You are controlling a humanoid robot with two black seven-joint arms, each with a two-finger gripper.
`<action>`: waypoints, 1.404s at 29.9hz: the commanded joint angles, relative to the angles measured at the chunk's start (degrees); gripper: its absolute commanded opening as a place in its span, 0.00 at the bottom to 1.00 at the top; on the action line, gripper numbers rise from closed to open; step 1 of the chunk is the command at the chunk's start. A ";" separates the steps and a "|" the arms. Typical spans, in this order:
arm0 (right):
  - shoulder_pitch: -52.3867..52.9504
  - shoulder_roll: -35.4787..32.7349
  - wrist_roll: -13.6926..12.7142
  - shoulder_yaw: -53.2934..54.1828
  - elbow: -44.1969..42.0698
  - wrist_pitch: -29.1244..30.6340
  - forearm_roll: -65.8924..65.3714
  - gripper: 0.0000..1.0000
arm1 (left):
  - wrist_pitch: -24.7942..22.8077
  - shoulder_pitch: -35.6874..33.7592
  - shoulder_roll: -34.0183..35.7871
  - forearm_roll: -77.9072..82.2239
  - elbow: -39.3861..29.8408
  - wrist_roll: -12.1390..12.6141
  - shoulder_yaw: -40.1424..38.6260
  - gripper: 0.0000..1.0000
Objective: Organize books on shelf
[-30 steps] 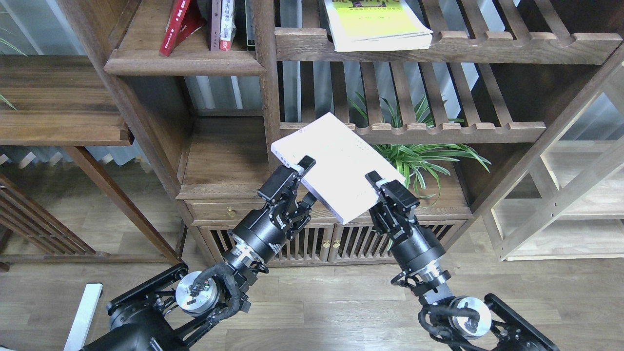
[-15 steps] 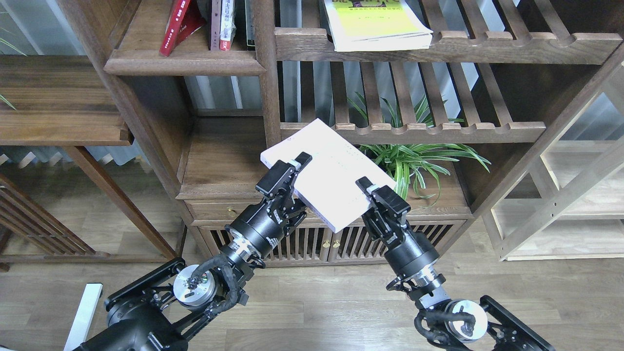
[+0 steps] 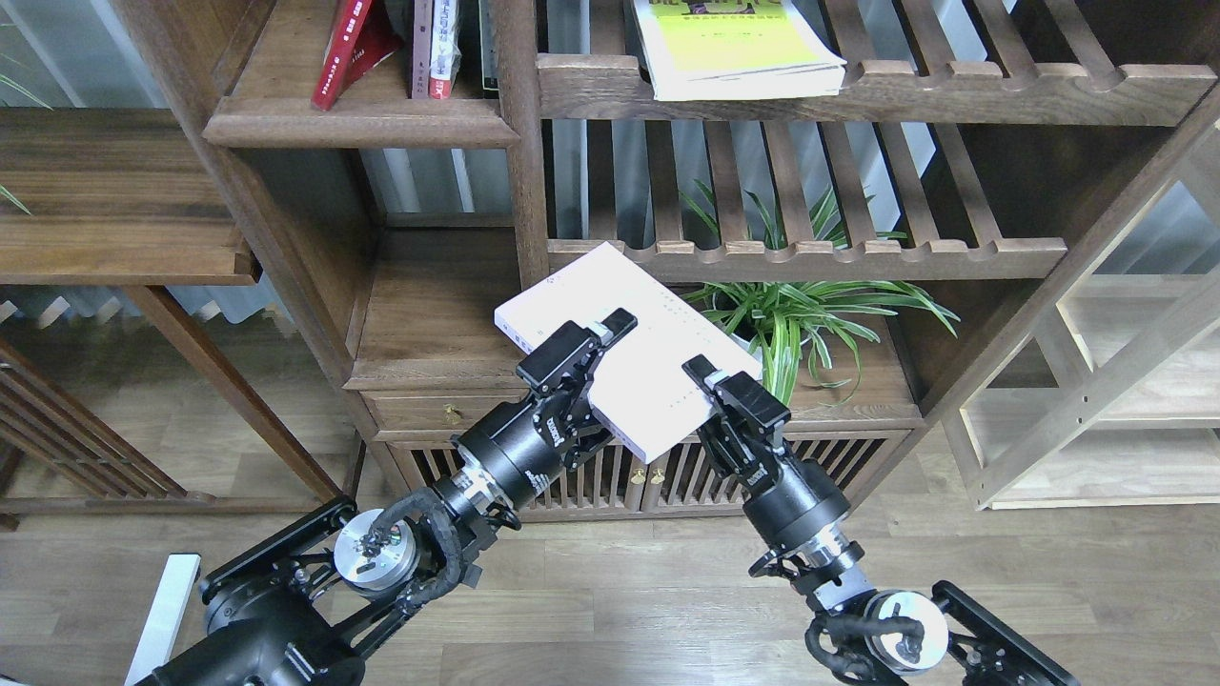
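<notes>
Left tool [image 3: 610, 335] and right tool [image 3: 701, 373] each clamp the near edge of the white book [image 3: 634, 348], held tilted in open air below the slatted rack [image 3: 810, 255], above the cabinet top [image 3: 429, 314]

It looks like a home study or living room: a dark wooden bookcase [image 3: 519, 191] holds some books [image 3: 434, 48], a green potted plant [image 3: 791, 314] stands inside it, and the wood-plank floor [image 3: 620, 610] lies below.

Both black arms reach up and inward; the left gripper [image 3: 593, 354] and right gripper [image 3: 713, 393] each clamp something between their fingers.
</notes>
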 commanded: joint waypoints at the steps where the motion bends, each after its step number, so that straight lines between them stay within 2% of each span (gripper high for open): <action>1: 0.00 0.03 -0.02 0.03 -0.12 0.00 -0.01 0.03 | 0.37 0.09 -0.01 0.09 0.75 -0.36 -0.73 0.94; 9: 0.00 0.12 -0.02 0.03 -0.12 0.00 -0.10 0.03 | 0.90 0.53 -0.01 -0.08 0.23 -0.36 -1.97 0.89; 18: 0.09 0.12 -0.02 0.03 -0.12 0.00 -0.36 0.03 | 0.37 0.97 -0.01 -0.17 -1.01 -0.19 -1.09 0.63; 21: 0.09 0.20 -0.02 0.03 -0.12 0.00 -0.36 0.03 | 0.11 0.97 -0.01 -0.17 -1.36 -0.36 -1.44 0.48; 25: 0.53 0.29 -0.02 -0.06 -0.12 0.00 -0.36 0.03 | 0.11 0.97 -0.01 -0.26 -1.36 -0.36 -1.62 0.42; 31: 1.23 0.29 -0.02 -0.06 -0.12 0.00 -0.36 0.03 | 0.11 1.06 -0.01 -0.17 -1.36 -0.45 -1.62 0.40; 37: 1.41 0.12 -0.02 0.11 -0.12 0.00 -0.45 0.04 | -1.03 1.58 -0.01 -0.17 -1.27 -0.19 -1.62 0.22; 39: 1.41 0.03 -0.02 0.29 -0.12 0.00 -0.36 0.10 | -1.47 1.67 -0.01 -0.09 -1.27 -0.45 -1.70 0.14; 42: 1.41 -0.32 -0.02 0.46 -0.12 0.00 -0.36 0.25 | -1.56 1.94 -0.01 0.09 -1.27 -0.80 -1.79 0.07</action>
